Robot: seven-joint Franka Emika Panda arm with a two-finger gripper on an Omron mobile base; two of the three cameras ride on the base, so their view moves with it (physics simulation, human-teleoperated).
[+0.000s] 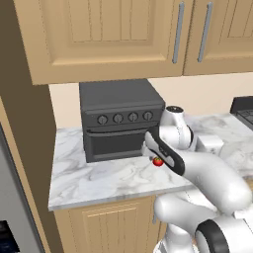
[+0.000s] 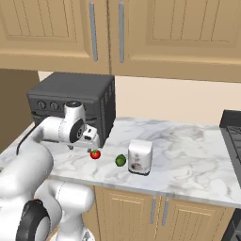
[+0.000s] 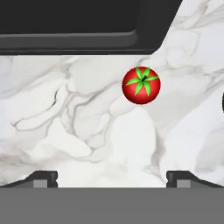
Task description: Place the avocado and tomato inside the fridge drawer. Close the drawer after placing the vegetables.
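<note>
The tomato, a small glossy red ball with a green stem, rests on the marble counter just in front of the black toaster oven. It also shows in the side views. My gripper hangs over the counter close to the tomato, open, with nothing between its fingertips; the tomato lies ahead of them and slightly right of centre. The dark green avocado sits on the counter a little to the right of the tomato. The fridge drawer is out of view.
A black toaster oven stands at the back of the counter right behind the tomato. A white boxy container stands next to the avocado. A stovetop is at the far right, with wooden cabinets overhead.
</note>
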